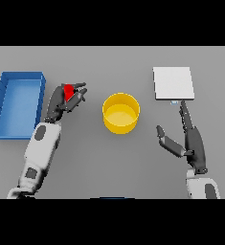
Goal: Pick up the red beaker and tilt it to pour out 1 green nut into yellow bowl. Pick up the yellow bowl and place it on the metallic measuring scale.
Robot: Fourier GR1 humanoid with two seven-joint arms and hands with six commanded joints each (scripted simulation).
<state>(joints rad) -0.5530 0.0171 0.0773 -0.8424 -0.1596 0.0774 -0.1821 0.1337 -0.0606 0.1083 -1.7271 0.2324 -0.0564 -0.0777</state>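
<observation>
The red beaker (69,91) sits in my left hand (62,101), whose fingers and thumb curl round it; only its upper red part shows. This hand is left of the yellow bowl (120,113), which stands on the table centre with its inside looking plain yellow. The metallic measuring scale (174,83), a pale square plate, lies at the back right. My right hand (193,141) is below the scale and right of the bowl, fingers straight, thumb spread toward the bowl, holding nothing. No green nut is visible.
A blue open bin (18,104) stands at the far left, close beside my left forearm. Grey table surface surrounds the bowl.
</observation>
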